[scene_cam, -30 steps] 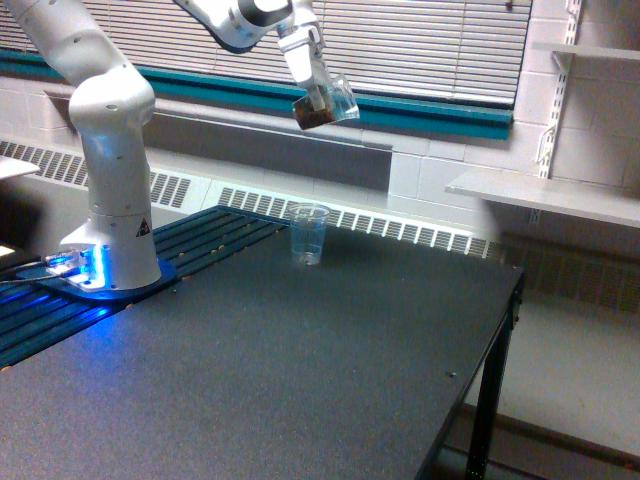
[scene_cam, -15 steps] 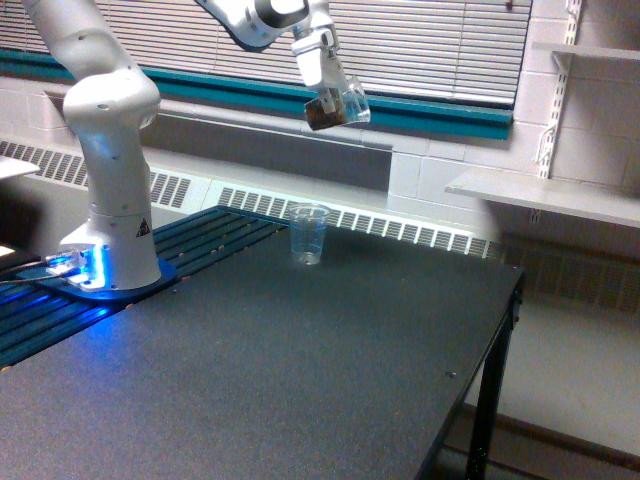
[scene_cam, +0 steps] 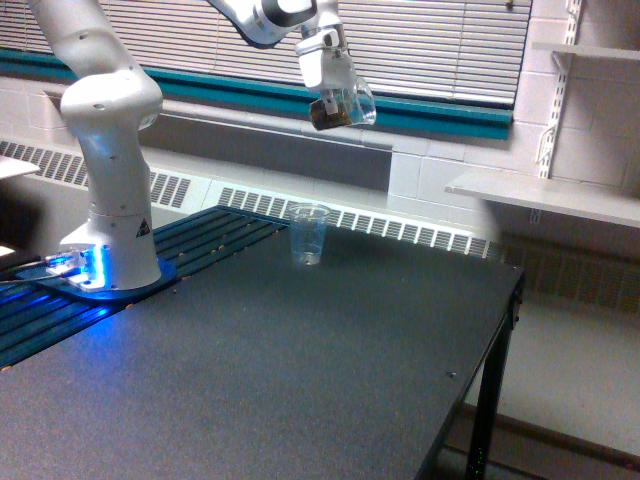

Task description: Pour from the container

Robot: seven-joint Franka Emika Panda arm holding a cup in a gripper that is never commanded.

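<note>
One white robot gripper (scene_cam: pixel 335 98) pinches one small clear cup (scene_cam: pixel 347 104), tilted, dark contents inside, high above one clear tumbler (scene_cam: pixel 308 234) standing on one dark table (scene_cam: pixel 300 370).

One exterior view only — there is no second camera with which to share any ground. It stands off the near corner of the dark table (scene_cam: pixel 300 380), somewhat above its surface, looking down and across it toward the window wall with blinds (scene_cam: pixel 430 45) and the radiator grille (scene_cam: pixel 400 228). Range is moderate: the arm's base (scene_cam: pixel 110 265) sits at the frame's left, its upper links cut off by the top edge, and the gripper (scene_cam: pixel 335 100) falls upper centre. The table's right edge and one leg (scene_cam: pixel 487 400) run down the lower right. Shelving (scene_cam: pixel 550 195) at right appears slightly soft — possibly motion or focus.
</note>
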